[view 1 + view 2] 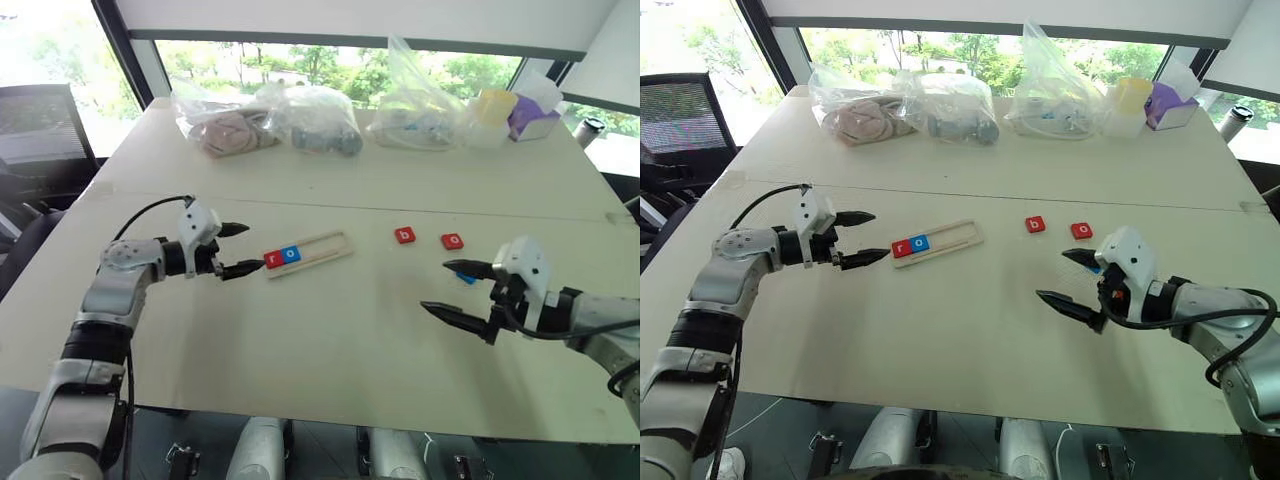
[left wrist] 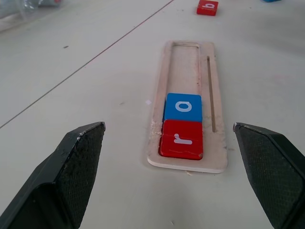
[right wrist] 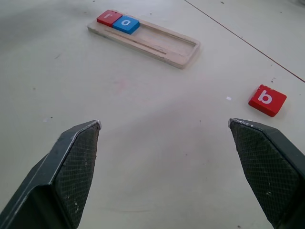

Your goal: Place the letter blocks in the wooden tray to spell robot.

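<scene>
tray (image 1: 322,247): r (image 2: 181,139) + o (image 2: 183,107) in, left end | b (image 1: 404,236), red o (image 1: 452,241) loose on table (image 1: 300,340), right | blue tile (image 1: 466,278) behind right tool (image 1: 455,289) | left tool (image 1: 238,249) too: both wide open, empty

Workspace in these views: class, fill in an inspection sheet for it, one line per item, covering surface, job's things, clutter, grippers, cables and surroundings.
Surface: pale table, a seam line running across it.
Job's things: wooden tray holds red r block and blue o block side by side at its left end; the rest of it is bare. Red b block and red o block lie loose on the table right of the tray. A blue block peeks out behind the right gripper.
Clutter: clear plastic bags, a yellow-lidded container and a purple box along the far edge.
Grippers: left gripper open beside the tray's left end; right gripper open, empty.
Cables: black cable on the left arm.
Surroundings: windows with trees; black chair at left.
</scene>
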Tool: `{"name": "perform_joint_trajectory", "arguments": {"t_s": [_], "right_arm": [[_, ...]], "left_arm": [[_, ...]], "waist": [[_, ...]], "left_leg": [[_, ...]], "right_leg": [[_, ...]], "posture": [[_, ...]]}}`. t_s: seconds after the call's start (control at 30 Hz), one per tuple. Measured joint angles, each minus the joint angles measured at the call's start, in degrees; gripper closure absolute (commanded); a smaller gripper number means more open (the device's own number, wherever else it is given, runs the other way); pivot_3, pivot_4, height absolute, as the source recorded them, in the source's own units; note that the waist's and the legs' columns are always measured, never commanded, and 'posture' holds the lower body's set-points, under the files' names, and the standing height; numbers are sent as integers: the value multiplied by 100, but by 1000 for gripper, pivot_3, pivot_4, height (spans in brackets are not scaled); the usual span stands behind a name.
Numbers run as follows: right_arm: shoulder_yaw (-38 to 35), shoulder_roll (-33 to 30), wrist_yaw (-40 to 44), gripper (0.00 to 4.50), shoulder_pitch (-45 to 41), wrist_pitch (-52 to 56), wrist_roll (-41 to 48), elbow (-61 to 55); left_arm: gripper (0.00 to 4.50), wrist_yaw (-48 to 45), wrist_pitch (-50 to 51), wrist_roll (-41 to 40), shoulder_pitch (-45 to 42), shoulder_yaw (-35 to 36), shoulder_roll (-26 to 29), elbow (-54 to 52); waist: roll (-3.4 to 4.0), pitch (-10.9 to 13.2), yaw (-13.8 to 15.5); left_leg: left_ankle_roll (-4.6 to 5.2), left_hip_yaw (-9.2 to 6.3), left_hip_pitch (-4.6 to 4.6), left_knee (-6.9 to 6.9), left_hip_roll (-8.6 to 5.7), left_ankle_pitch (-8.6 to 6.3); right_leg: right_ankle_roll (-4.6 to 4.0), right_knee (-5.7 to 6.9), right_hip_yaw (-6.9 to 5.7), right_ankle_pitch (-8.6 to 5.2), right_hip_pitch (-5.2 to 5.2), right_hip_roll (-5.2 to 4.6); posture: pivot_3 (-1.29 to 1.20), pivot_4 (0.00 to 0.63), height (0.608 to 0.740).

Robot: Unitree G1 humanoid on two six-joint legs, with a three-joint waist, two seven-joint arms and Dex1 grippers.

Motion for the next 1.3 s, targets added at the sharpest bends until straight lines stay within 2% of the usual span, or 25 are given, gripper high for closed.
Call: {"name": "perform_joint_trajectory", "arguments": {"t_s": [0.5, 1.0, 1.27, 1.3], "right_arm": [[-5, 83, -207, 71, 140, 32, 12, -202], [-5, 132, -335, 71, 192, 36, 13, -277], [-4, 132, -336, 71, 192, 35, 9, -277], [-4, 132, -335, 20, 191, 35, 7, -277]], "left_arm": [[0, -314, -1268, 658, -747, -229, -521, 1994], [0, -221, -1940, 1028, -768, -294, -736, 2205], [0, -198, -1925, 1038, -769, -287, -765, 2251], [255, -201, -1917, 1037, -769, -283, -776, 2265]], "waist": [[-5, 3, -3], [-9, 1, -1], [-9, -3, 0], [-9, -4, 1]], "left_leg": [[0, -1, 0, 3, 1, 0], [1, -3, 1, 9, 1, 1], [1, -4, 7, 12, 1, 0], [1, -4, 7, 12, 1, 0]], "right_leg": [[2, 4, 0, 1, -1, 5], [3, 8, 0, 2, 3, 5], [3, 8, 0, 2, 12, 4], [3, 8, 0, 2, 12, 4]], "posture": [[0, 150, 740], [0, 150, 740], [0, 150, 740], [0, 150, 740]]}}
